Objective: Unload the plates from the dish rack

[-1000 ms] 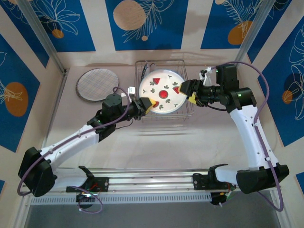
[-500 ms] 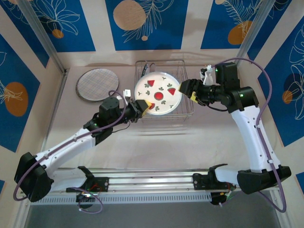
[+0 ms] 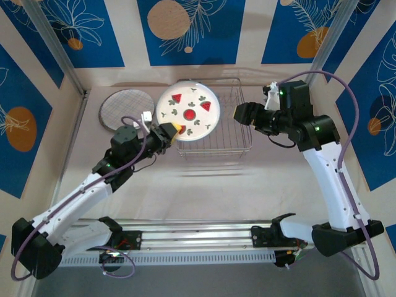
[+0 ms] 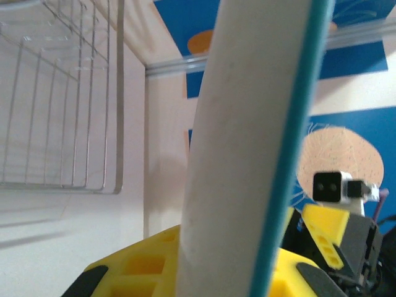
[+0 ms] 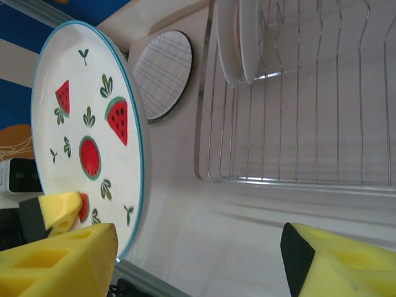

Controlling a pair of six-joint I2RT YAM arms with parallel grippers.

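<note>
Bearing red watermelons: white, teal-rimmed plate (image 3: 187, 111).

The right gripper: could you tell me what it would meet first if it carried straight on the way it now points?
Probably the dish rack: the right gripper aims at its wire corner. The watermelon plate in the left gripper lies just beside that line; depth is unclear.

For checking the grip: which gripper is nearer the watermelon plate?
Left. The left gripper is shut on the watermelon plate rim; the right gripper is open, apart, over the dish rack.
</note>
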